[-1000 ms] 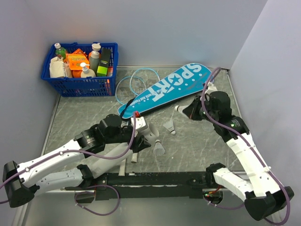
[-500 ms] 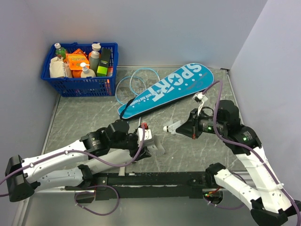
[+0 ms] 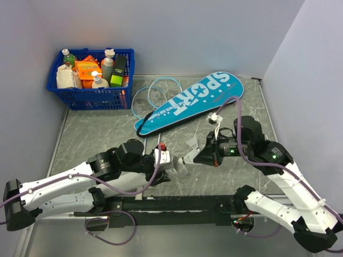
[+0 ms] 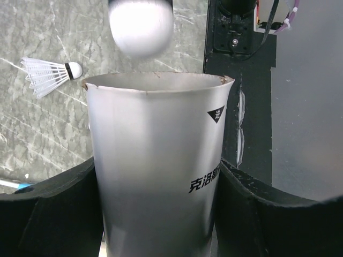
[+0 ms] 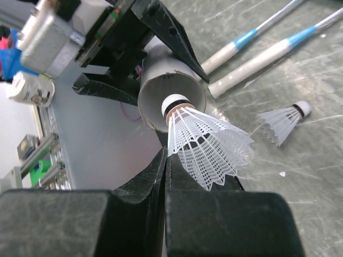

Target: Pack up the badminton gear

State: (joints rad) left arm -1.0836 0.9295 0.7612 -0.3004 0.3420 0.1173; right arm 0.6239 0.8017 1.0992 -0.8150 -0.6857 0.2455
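The shuttlecock (image 5: 206,144) hangs by its feather skirt in my right pincer (image 5: 164,160), which is clamped on it. Its cork sits at the mouth of the grey tube (image 4: 158,160), gripped by my left pincer (image 3: 162,162). A second shuttlecock (image 5: 281,120) lies on the desk (image 3: 96,128) nearby.

The basket (image 3: 91,99) sits far left on the tabletop (image 3: 102,128), with the rackets (image 3: 153,96) just right of it, partly under the bag (image 3: 187,101). Nearer, a shuttlecock (image 3: 190,157) meets the tube (image 3: 172,163) mouth, and a second shuttlecock (image 3: 192,143) lies just behind.
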